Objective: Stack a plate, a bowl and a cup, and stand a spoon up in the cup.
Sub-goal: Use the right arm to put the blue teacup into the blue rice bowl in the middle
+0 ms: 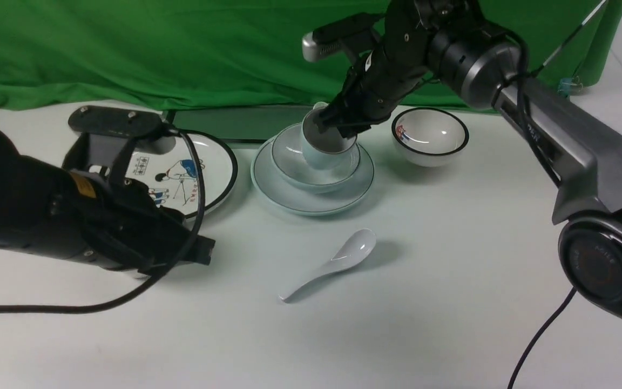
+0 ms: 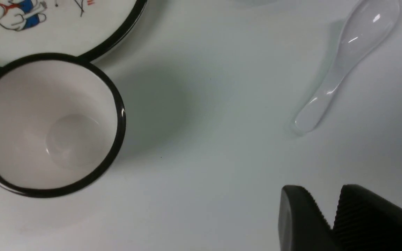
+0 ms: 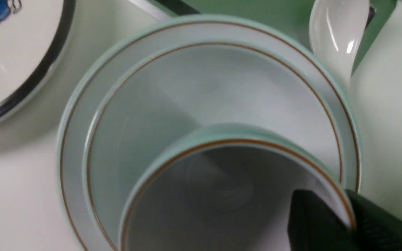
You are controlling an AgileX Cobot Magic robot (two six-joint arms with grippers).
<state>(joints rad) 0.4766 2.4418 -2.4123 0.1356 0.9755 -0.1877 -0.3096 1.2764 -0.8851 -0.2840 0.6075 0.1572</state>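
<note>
One green cloth (image 1: 127, 48) backs the spoon's (image 1: 351, 251) white table (image 1: 451, 324).

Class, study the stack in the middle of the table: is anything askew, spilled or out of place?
The cup is tilted, not upright: the right gripper pinches its rim between its fingers, holding it slanted within the rim of the bowl, which sits level on the plate. Nothing looks spilled or broken.
</note>
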